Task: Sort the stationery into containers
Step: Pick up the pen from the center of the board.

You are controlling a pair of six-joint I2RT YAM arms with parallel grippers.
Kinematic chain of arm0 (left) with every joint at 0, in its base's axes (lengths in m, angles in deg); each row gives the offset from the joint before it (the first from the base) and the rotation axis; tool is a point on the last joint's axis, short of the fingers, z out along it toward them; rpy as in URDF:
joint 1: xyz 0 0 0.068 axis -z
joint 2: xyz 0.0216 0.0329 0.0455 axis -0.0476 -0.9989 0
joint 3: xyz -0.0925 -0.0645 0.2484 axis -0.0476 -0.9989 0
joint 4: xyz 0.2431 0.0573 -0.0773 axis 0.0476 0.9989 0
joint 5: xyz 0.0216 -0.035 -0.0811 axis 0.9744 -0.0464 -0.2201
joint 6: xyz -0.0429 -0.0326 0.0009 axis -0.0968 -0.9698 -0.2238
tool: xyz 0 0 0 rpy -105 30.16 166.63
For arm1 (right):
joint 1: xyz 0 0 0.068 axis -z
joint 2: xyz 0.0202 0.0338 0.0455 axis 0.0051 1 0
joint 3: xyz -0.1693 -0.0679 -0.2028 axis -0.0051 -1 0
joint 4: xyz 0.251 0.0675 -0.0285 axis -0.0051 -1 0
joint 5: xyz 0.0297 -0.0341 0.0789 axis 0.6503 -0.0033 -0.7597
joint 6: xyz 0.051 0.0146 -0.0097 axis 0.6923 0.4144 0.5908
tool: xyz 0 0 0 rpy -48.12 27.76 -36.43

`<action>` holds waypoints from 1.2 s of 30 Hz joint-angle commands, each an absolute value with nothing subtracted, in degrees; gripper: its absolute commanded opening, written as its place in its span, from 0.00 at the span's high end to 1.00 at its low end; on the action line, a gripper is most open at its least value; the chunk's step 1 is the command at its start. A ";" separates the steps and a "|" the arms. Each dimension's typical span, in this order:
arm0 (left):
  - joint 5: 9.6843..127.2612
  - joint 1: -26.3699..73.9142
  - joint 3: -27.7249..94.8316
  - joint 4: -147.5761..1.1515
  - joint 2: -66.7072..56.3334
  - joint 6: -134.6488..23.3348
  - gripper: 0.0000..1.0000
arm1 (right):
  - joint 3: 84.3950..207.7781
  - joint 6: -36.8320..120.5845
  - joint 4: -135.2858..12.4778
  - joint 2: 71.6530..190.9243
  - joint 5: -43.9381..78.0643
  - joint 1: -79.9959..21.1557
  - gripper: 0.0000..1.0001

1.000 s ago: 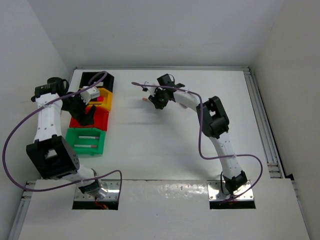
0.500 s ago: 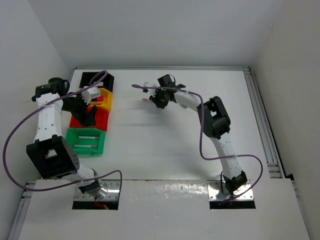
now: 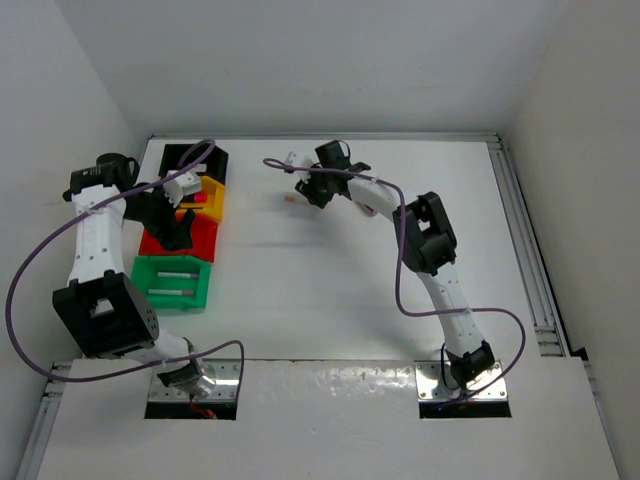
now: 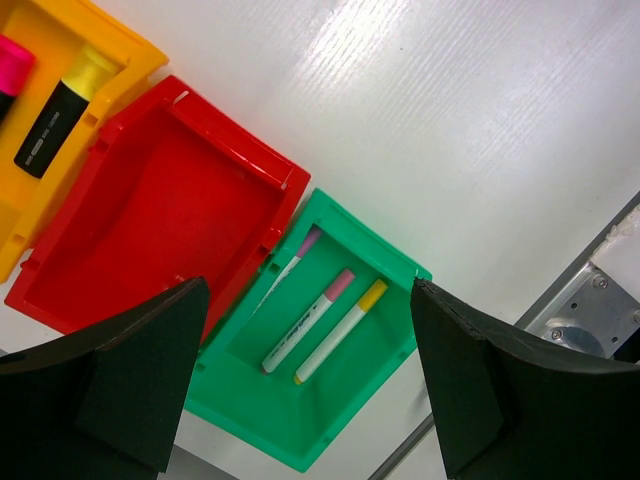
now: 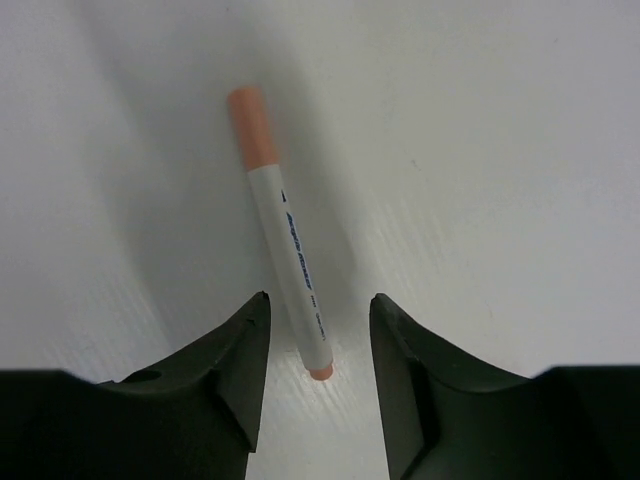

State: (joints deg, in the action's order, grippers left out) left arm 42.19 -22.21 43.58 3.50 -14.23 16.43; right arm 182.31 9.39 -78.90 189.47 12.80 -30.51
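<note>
A thin white pen with orange ends [image 5: 285,270] lies on the white table; its orange tip shows in the top view [image 3: 288,199]. My right gripper [image 5: 318,372] is open and low over it, with the pen's near end between the fingertips, not gripped. My left gripper [image 4: 310,385] is open and empty above the red bin [image 4: 150,215] and the green bin [image 4: 335,410]. The green bin holds three white pens [image 4: 312,320]. The yellow bin [image 4: 95,40] holds a black marker with a yellow cap [image 4: 58,118] and a pink-capped item [image 4: 10,65]. The red bin is empty.
The four bins stand in a column at the far left: black [image 3: 195,158], yellow [image 3: 212,195], red [image 3: 200,242], green [image 3: 172,282]. A purple cable [image 3: 30,270] loops off the left arm. A metal rail [image 3: 525,240] runs along the table's right edge.
My right gripper has shifted slightly up and left, closer over the orange-ended pen. The left arm has not moved.
</note>
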 commanded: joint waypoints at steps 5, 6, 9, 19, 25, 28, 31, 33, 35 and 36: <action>39.73 -21.71 45.85 4.30 -13.54 15.96 0.12 | 187.16 5.89 -83.48 193.12 13.45 -31.23 0.63; 39.73 -21.71 46.02 4.30 -13.45 15.95 0.12 | 187.52 5.19 -83.92 193.38 13.72 -31.40 0.65; 40.26 -21.71 46.02 4.39 -12.40 15.95 0.12 | 188.57 3.69 -86.81 194.26 13.89 -31.93 0.70; 40.17 -21.45 46.46 4.13 -10.38 14.99 0.12 | 188.67 -0.27 -96.14 194.18 11.53 -33.69 0.90; 39.91 -21.27 46.99 3.95 -9.15 14.37 0.12 | 180.60 -3.34 -96.40 189.00 12.75 -35.89 1.00; 39.47 -21.36 46.38 3.95 -7.66 14.28 0.12 | 175.32 -3.61 -96.49 185.48 14.77 -36.85 1.00; 36.67 -21.45 45.24 2.47 -6.16 11.92 0.13 | 170.66 -0.03 -94.48 180.74 15.30 -37.21 1.00; 30.72 -21.88 42.70 0.62 -3.88 7.64 0.13 | 168.29 3.14 -92.54 176.80 14.69 -36.94 1.00; 24.97 -22.41 36.29 -5.26 0.59 2.77 0.12 | 166.70 9.99 -90.26 174.49 12.93 -36.59 1.00; 18.88 -22.33 33.40 -11.37 2.35 -3.84 0.11 | 166.26 13.06 -89.56 172.31 11.80 -36.33 1.00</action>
